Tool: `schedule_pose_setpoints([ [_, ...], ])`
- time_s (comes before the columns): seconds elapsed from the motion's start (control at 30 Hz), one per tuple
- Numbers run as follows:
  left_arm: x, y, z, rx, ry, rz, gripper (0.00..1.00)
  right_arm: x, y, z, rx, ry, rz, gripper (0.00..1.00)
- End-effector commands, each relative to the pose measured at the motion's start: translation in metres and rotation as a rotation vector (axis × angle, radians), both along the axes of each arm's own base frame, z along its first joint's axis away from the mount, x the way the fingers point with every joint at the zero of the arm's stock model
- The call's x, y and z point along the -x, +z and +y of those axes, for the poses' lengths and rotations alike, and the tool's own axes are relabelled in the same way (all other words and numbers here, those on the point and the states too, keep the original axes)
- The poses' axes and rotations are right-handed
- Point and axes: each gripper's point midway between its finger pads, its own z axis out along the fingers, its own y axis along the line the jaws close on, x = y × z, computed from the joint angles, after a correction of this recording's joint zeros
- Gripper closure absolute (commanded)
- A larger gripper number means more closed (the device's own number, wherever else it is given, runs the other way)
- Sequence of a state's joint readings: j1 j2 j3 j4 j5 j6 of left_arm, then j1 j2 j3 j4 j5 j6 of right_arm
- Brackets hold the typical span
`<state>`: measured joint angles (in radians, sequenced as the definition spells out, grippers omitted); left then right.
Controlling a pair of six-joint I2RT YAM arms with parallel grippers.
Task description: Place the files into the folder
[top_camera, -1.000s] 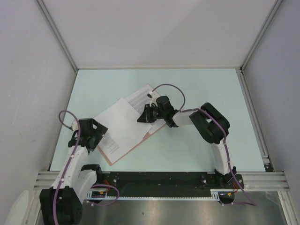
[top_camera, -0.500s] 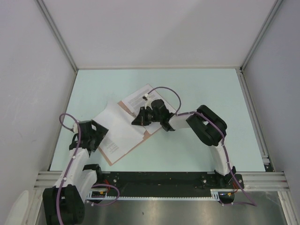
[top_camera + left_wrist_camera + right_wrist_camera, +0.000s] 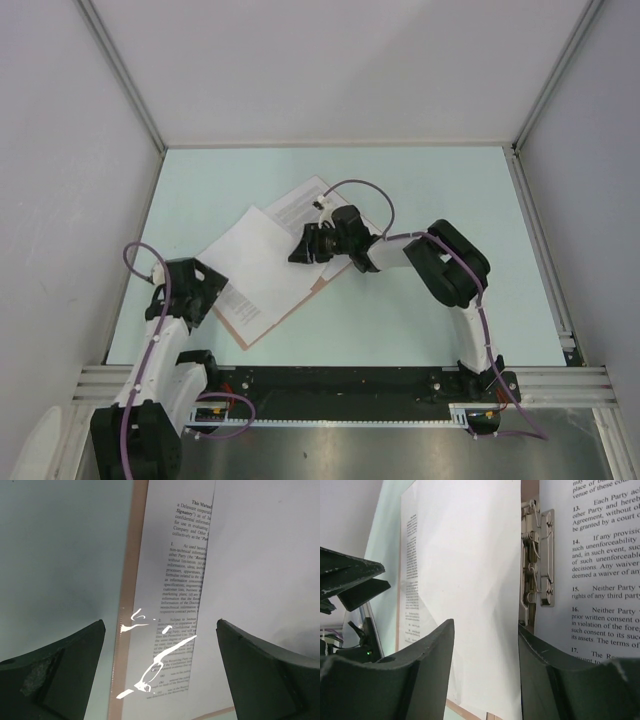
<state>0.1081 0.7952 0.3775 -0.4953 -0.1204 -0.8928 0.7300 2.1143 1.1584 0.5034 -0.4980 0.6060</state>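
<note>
As the left gripper (image 3: pixel 160 624) hangs over the near corner of the folder (image 3: pixel 242 340): jaws spread wide, released, nothing between them.
Folder: salmon-brown, lying open and askew on the pale green worktop (image 3: pixel 440 190).
Near files: a printed sheet (image 3: pixel 237 311) lies on the folder's near half. A blank sheet (image 3: pixel 255 262) overlaps it, leaving a strip of text showing along the folder's near edge.
Metal clip (image 3: pixel 536 555): at the folder's middle, between the blank sheet and the far page.
Right gripper (image 3: pixel 484 630): low over the folder's middle, jaws partly apart above the blank sheet's edge beside the clip, no sheet pinched.
Far file: a printed page (image 3: pixel 300 203), text up, on the folder's far half.
</note>
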Motion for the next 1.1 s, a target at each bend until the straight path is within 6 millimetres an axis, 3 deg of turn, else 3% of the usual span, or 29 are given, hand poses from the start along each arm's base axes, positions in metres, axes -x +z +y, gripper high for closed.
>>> schedule_pose_setpoints([
  [0.0, -0.002, 0.001, 0.003, -0.002, 0.021, -0.009, 0.0, -0.002, 0.013, -0.006, 0.015, 0.045, -0.063, 0.52],
  [0.13, -0.002, -0.002, 0.002, 0.008, 0.021, -0.022, 0.0, -0.001, 0.008, -0.003, 0.009, 0.029, -0.037, 0.69],
  [0.2, 0.0, -0.008, -0.002, 0.023, 0.01, -0.019, 0.01, -0.006, 0.01, 0.0, -0.005, -0.006, -0.031, 0.86],
  [0.3, -0.003, -0.011, -0.009, 0.05, -0.015, -0.038, 0.0, -0.011, 0.013, 0.004, -0.028, -0.081, 0.012, 1.0],
  [0.7, -0.006, -0.012, -0.013, 0.071, -0.032, -0.054, 0.0, -0.013, 0.017, 0.021, -0.074, -0.26, 0.115, 1.0],
  [0.8, -0.005, -0.012, -0.013, 0.067, -0.034, -0.058, 0.0, -0.011, 0.023, 0.025, -0.101, -0.221, 0.099, 1.0],
  [1.07, -0.007, -0.008, -0.015, 0.067, -0.052, -0.067, 0.0, 0.018, 0.014, 0.034, -0.137, 0.006, 0.085, 1.0],
])
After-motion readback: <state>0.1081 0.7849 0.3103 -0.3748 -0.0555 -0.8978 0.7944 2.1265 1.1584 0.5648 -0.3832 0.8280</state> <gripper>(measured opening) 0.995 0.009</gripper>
